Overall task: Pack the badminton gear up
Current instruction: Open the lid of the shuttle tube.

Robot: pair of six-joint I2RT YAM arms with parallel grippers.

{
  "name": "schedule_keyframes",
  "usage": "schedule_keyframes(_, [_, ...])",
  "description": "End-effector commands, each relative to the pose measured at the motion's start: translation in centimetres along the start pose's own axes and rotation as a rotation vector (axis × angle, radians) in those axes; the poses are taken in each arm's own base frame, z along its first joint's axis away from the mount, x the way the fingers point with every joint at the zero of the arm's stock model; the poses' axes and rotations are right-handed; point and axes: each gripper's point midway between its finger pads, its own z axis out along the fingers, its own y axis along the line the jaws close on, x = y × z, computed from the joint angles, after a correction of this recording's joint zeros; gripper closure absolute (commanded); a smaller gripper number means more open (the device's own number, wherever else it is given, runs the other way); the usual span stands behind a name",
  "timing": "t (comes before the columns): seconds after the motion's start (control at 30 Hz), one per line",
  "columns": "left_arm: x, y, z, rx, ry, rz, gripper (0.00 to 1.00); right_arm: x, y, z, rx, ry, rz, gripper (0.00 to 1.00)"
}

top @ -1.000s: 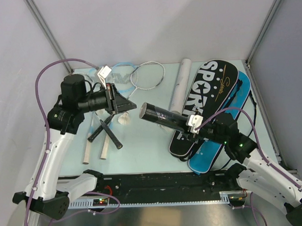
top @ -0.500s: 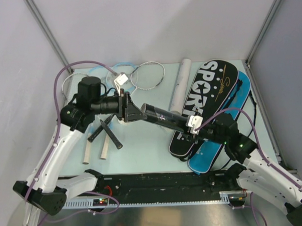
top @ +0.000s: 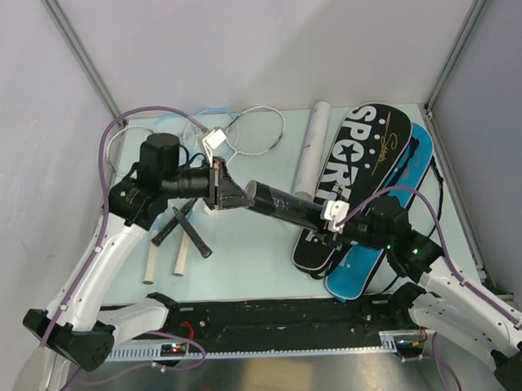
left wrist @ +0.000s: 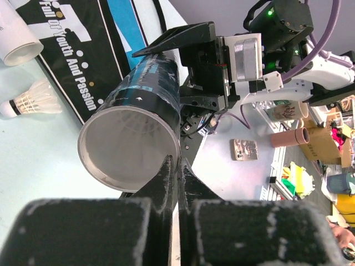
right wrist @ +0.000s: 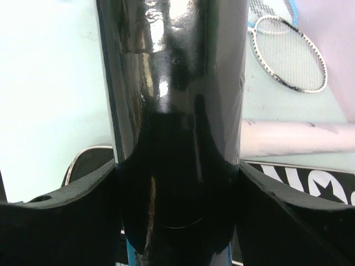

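The right hand [top: 324,216] grips the black tube [top: 283,203] near its near-right end, a finger on each side. It holds the tube off the worktop [top: 246,257], slanting toward the far left. The tube's end, shut by a cloudy lid, faces the left hand [top: 241,199], which is closed, its fingers [left wrist: 166,172] pressed together with nothing between them and their tips right at the lower rim of the lid. A faint white, feathery shape shows deep inside the tube.

A white shuttlecock [left wrist: 30,102] lies on the worktop beside the black "SPORT" bag [top: 363,156], which lies on top of the blue bag [top: 413,167] at the right. The white tube [top: 311,154] lies along the black bag's left edge. The rackets [top: 256,131] lie at the far left, their handles reaching toward the near side.
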Motion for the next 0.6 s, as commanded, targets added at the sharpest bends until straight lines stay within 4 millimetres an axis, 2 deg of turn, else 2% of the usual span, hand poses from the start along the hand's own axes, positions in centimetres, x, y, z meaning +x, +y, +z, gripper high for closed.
schedule_keyframes(0.0, [-1.6, -2.3, -1.9, 0.075, -0.086, -0.012, 1.0, -2.3, -1.0, -0.2, 0.022, -0.08, -0.038, 0.63])
schedule_keyframes(0.23, [-2.3, -3.6, -2.8, 0.143, -0.141, -0.016, 1.0, -2.4, -0.4, -0.2, -0.008, -0.089, -0.035, 0.63])
schedule_keyframes(0.57, [-2.7, -3.0, -4.4, 0.114, -0.207, -0.035, 1.0, -2.3, -0.4, -0.4, -0.006, -0.085, -0.033, 0.63])
